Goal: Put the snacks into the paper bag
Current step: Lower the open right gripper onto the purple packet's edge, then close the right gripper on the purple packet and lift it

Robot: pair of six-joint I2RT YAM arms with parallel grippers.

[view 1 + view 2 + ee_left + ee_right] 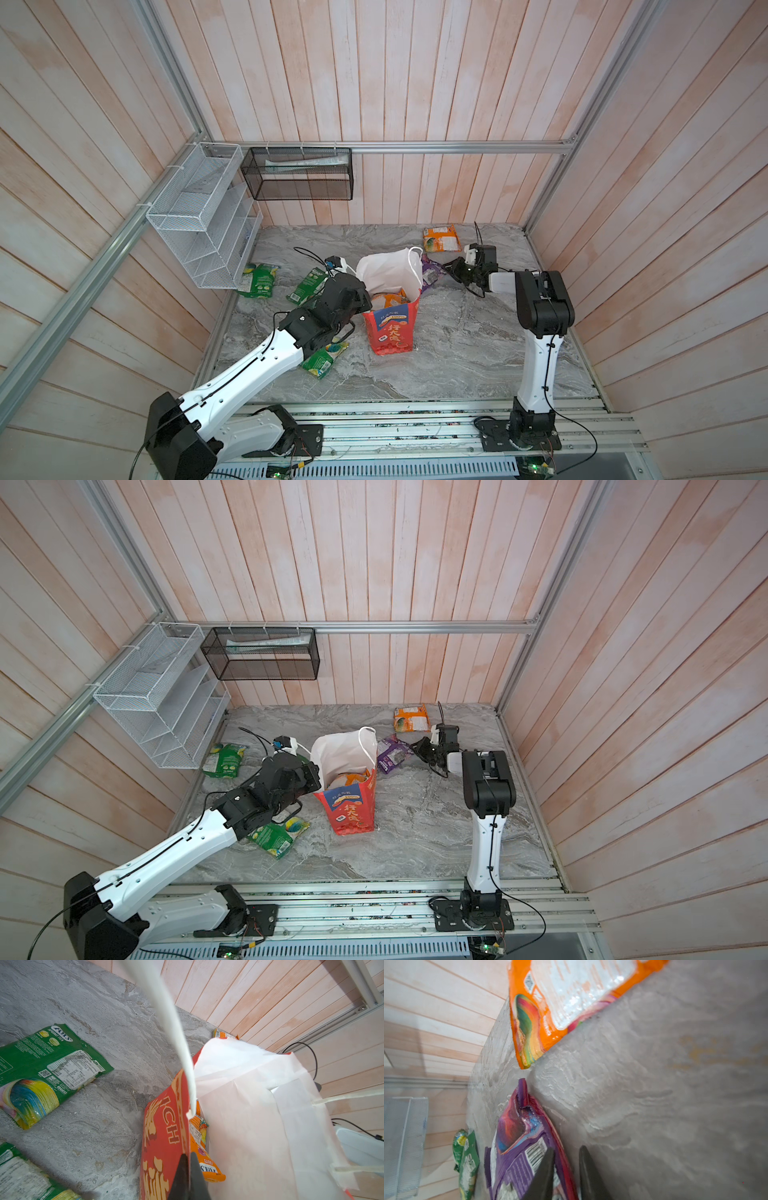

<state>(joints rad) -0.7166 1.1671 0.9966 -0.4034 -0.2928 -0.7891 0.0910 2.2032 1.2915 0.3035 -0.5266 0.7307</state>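
The red paper bag (392,332) (351,812) stands mid-table with its white lining pulled up. My left gripper (366,300) (189,1159) is shut on the bag's red side wall (164,1136) at the rim. An orange FOX'S packet (207,1165) (388,300) lies inside. My right gripper (446,267) (566,1149) is closing on the edge of the purple packet (519,1147) (392,754), just right of the bag. An orange packet (441,238) (560,1001) lies at the back. Three green packets (258,280) (307,284) (324,359) lie left of the bag.
A white wire rack (199,224) and a black mesh basket (297,174) hang on the back left walls. Wooden walls close in three sides. An aluminium rail (415,424) with both arm bases runs along the table's front edge.
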